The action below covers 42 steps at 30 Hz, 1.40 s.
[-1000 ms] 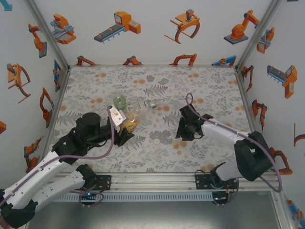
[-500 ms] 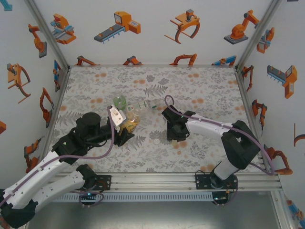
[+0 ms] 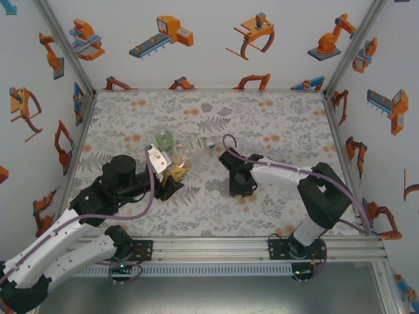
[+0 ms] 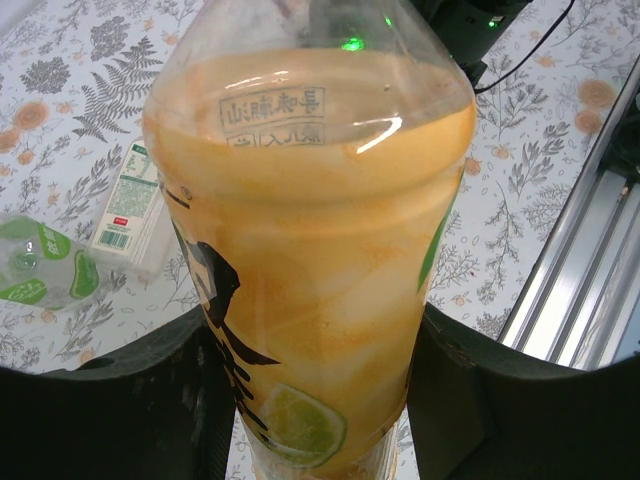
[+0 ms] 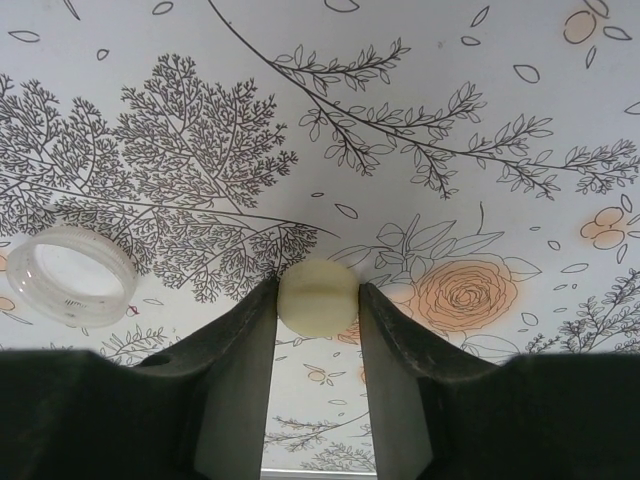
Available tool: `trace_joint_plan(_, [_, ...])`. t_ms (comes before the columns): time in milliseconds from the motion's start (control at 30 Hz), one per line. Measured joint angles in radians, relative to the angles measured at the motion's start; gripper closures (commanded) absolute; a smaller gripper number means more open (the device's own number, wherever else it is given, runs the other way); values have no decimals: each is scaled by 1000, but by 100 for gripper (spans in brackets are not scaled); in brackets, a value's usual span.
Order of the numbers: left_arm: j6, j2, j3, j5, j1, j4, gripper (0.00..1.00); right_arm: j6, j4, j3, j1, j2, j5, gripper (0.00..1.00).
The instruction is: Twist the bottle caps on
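Observation:
My left gripper (image 3: 171,178) is shut on the amber bottle (image 3: 179,167) with the yellow label, holding it off the table left of centre. In the left wrist view the bottle (image 4: 310,250) sits between the two dark fingers (image 4: 120,400). My right gripper (image 5: 317,300) points down at the table, and its fingertips press both sides of a small cream bottle cap (image 5: 317,295). In the top view that gripper (image 3: 238,188) is right of centre. A clear, whitish cap (image 5: 68,275) lies open side up just left of it, and appears as a pale cap (image 3: 215,193) in the top view.
A squat green-tinted bottle (image 3: 163,139) stands behind the amber one. A clear bottle with a green-white label (image 3: 198,144) lies on its side beside it, its label (image 4: 125,208) also visible from the left wrist. The aluminium rail (image 3: 262,245) runs along the near table edge.
The right arm has moved a little left and lowered over the cream cap, and its fingers have closed onto it. The left arm and the amber bottle have stayed put.

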Motion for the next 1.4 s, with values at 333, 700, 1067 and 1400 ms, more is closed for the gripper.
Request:
trace_joint_plan(333, [17,4,0,9,1,-5,100,-35,-17,-3,3,-79,-1,75])
trace_joint_plan(700, [214,138,62,210,6,-169,100,-349,94,-43,3,-526,-296,93])
trace_joint_plan(1067, [381,278,185,366,-24,-316,100,-760,133,48,4,-719,-678,93])
trace_joint_plan(1400, [433,375,244,370,-94,-411,100,-1016,63,173,20,-678,-820,99])
